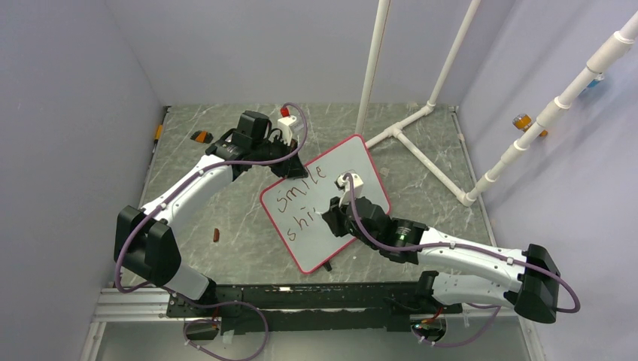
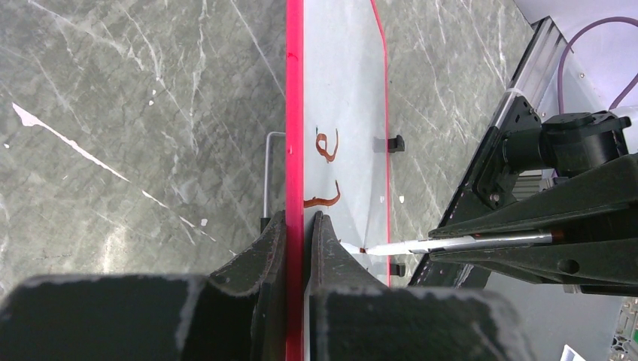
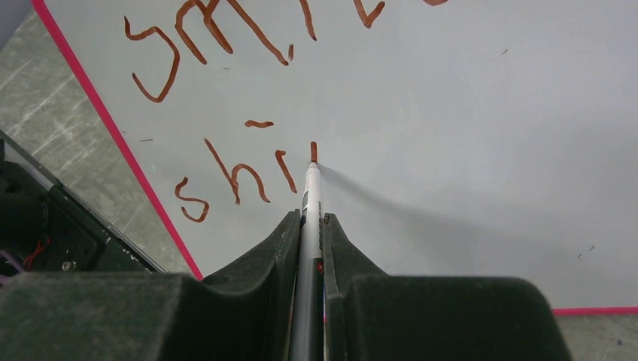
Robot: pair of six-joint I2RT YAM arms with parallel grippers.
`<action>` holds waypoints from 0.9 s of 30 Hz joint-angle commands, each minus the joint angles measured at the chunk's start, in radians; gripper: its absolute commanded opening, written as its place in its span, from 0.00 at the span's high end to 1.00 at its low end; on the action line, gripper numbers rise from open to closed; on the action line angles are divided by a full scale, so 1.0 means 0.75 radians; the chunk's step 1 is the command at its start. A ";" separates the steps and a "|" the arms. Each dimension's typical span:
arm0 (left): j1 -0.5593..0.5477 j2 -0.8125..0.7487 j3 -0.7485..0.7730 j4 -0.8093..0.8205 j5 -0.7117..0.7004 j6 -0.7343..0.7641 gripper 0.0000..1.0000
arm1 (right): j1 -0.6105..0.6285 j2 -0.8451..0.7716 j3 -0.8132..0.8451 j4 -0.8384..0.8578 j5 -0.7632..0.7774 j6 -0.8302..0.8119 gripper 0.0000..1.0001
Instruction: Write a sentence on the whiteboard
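Writing looks to be mid-word. The right gripper (image 3: 308,222) sits low centre in the right wrist view, jaws nearly closed and clamped on the marker (image 3: 311,197) barrel. The tip touches the whiteboard (image 3: 466,150) at the bottom of a short stroke just right of "shi" in the sentence (image 3: 233,177). "smile" runs along the upper edge of that frame. In the top view the whiteboard lies centre frame, turned diagonal, with the second line unfinished.

Risks, near end: the marker is thin and held by two pads only. Too hard a push could slide it back through the jaws or skew the tip, and the stroke would wander. Too light, and the line breaks.

Far end: the left gripper (image 2: 297,226), nearly closed, pinches the whiteboard's red edge. That is a small bite on a rim. Sideways drag from the marker could pivot the whiteboard, and the letters would drift off line.
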 commanded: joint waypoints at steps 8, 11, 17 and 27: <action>0.006 -0.042 0.031 0.077 -0.118 0.087 1.00 | -0.006 -0.040 -0.040 -0.064 -0.022 0.045 1.00; 0.006 -0.041 0.030 0.077 -0.118 0.086 1.00 | -0.007 -0.042 -0.038 -0.069 -0.023 0.047 1.00; 0.007 -0.041 0.028 0.077 -0.116 0.088 1.00 | -0.007 -0.033 -0.024 -0.058 -0.017 0.044 1.00; 0.006 -0.045 0.024 0.079 -0.118 0.088 1.00 | -0.007 0.002 0.030 -0.036 -0.012 0.019 1.00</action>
